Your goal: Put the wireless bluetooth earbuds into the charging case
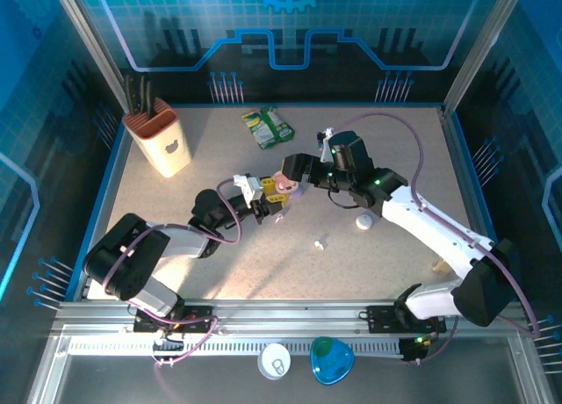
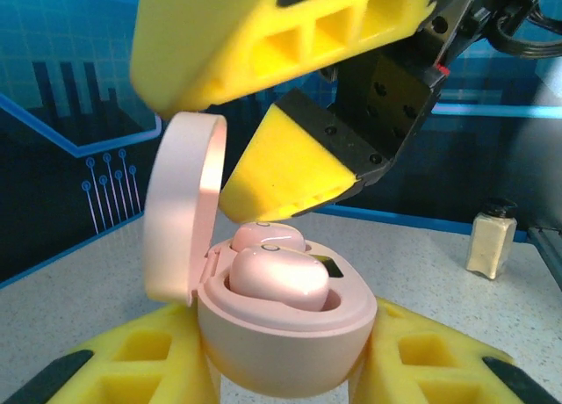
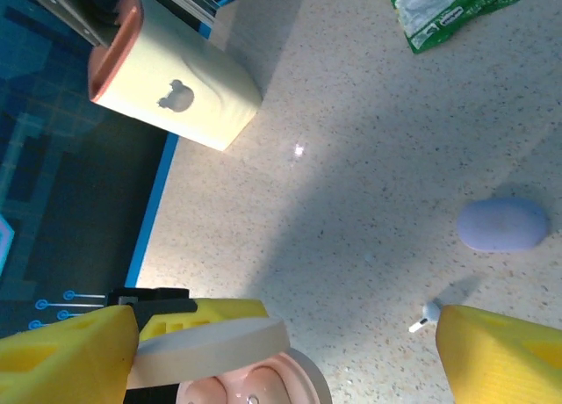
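Observation:
The pink charging case (image 2: 281, 342) is open, its lid (image 2: 180, 220) standing up on the left. Two pink earbuds (image 2: 279, 279) sit in its wells. My left gripper (image 2: 285, 360) is shut on the case body, one yellow finger on each side, and holds it above the table (image 1: 283, 186). My right gripper (image 1: 297, 174) hangs open just above the case, its fingers (image 2: 281, 171) apart and holding nothing. From the right wrist the case (image 3: 263, 388) lies below between that gripper's (image 3: 285, 334) jaws. A white stemmed earbud (image 1: 320, 243) (image 3: 428, 313) lies loose on the table.
A lavender case (image 3: 502, 224) rests near the loose earbud, beside the right arm. At the back stand a cream holder (image 1: 161, 140) and a green packet (image 1: 268, 127). White (image 1: 275, 362) and blue (image 1: 332, 360) cases lie on the front rail.

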`<state>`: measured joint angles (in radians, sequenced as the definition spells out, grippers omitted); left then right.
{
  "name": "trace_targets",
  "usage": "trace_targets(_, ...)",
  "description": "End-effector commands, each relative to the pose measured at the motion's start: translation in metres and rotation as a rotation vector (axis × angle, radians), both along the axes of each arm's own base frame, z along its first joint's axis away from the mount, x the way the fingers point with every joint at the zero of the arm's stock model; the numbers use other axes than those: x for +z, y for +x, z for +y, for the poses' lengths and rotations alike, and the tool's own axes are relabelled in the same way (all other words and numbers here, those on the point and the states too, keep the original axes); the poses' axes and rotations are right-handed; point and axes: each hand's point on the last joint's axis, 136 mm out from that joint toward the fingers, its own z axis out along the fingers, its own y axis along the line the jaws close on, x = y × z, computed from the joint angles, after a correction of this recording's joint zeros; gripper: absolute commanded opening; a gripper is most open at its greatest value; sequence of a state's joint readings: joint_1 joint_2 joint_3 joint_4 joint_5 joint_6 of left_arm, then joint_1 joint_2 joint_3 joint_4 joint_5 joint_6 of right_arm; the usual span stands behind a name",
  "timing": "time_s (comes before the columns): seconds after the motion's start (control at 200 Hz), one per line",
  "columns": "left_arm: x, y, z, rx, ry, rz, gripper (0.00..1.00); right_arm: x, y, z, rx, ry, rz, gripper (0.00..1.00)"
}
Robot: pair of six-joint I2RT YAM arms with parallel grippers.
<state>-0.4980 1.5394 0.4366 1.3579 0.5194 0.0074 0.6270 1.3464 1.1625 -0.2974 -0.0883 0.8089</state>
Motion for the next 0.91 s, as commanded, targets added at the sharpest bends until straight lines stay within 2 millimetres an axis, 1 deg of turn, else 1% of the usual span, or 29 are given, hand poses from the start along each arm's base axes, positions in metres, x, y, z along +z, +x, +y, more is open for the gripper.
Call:
trace_targets(0.0, 0.024, 0.001, 0.003, 0.03, -0.052, -0.056, 0.32, -0.008, -0.01, -0.013, -0.001, -0.07, 0.022, 0.88)
trace_targets(0.09, 0.025, 0.002, 0.003, 0.031, -0.064, -0.04, 0.32, -0.012, -0.02, -0.021, -0.002, -0.081, 0.034, 0.87)
trace_targets(0.165, 0.029, 0.002, 0.003, 0.03, -0.08, -0.029, 0.32, -0.009, -0.026, -0.025, -0.01, -0.059, 0.03, 0.88)
trace_targets(0.215, 0.032, 0.003, 0.003, 0.029, -0.091, -0.024, 0.32, -0.005, -0.031, -0.024, -0.007, -0.018, 0.024, 0.88)
trace_targets(0.28, 0.036, 0.002, 0.003, 0.017, -0.104, -0.016, 0.31, 0.003, -0.034, -0.018, 0.015, 0.072, 0.022, 0.88)
trace_targets(0.325, 0.039, 0.001, 0.002, 0.006, -0.111, -0.012, 0.31, 0.012, -0.037, -0.009, 0.055, 0.17, 0.025, 0.88)
trace_targets(0.385, 0.041, -0.002, 0.002, -0.005, -0.117, -0.009, 0.31, 0.02, -0.041, 0.0, 0.096, 0.285, 0.045, 0.87)
trace_targets(0.43, 0.041, -0.005, 0.003, -0.011, -0.119, -0.006, 0.32, 0.023, -0.043, 0.004, 0.115, 0.341, 0.055, 0.87)
trace_targets(0.515, 0.043, -0.009, 0.003, -0.027, -0.122, -0.003, 0.32, 0.025, -0.044, 0.01, 0.139, 0.412, 0.082, 0.86)
trace_targets(0.545, 0.043, -0.01, 0.002, -0.031, -0.124, 0.0, 0.32, 0.028, -0.043, 0.013, 0.148, 0.438, 0.085, 0.85)
trace_targets(0.555, 0.043, -0.01, 0.002, -0.033, -0.125, 0.002, 0.32, 0.02, -0.044, 0.013, 0.145, 0.436, 0.103, 0.85)
trace_targets(0.575, 0.045, -0.011, 0.002, -0.036, -0.128, 0.001, 0.32, 0.017, -0.045, 0.014, 0.149, 0.446, 0.115, 0.84)
trace_targets(0.665, 0.045, -0.013, 0.001, -0.052, -0.129, 0.005, 0.32, 0.017, -0.044, 0.022, 0.173, 0.509, 0.134, 0.81)
trace_targets(0.675, 0.046, -0.013, 0.001, -0.054, -0.129, 0.004, 0.32, 0.015, -0.043, 0.023, 0.173, 0.51, 0.144, 0.81)
trace_targets(0.695, 0.046, -0.014, 0.001, -0.059, -0.129, 0.003, 0.32, 0.02, -0.042, 0.024, 0.181, 0.532, 0.131, 0.79)
trace_targets(0.715, 0.046, -0.015, 0.0, -0.064, -0.127, 0.0, 0.32, 0.02, -0.041, 0.026, 0.183, 0.542, 0.133, 0.77)
trace_targets(0.75, 0.047, -0.017, 0.0, -0.073, -0.125, -0.004, 0.32, 0.021, -0.041, 0.028, 0.189, 0.558, 0.136, 0.7)
trace_targets(0.815, 0.047, -0.02, -0.001, -0.091, -0.119, -0.011, 0.32, 0.022, -0.039, 0.029, 0.192, 0.564, 0.137, 0.63)
trace_targets(0.9, 0.046, -0.023, -0.002, -0.101, -0.111, -0.019, 0.32, 0.021, -0.04, 0.028, 0.189, 0.559, 0.136, 0.5)
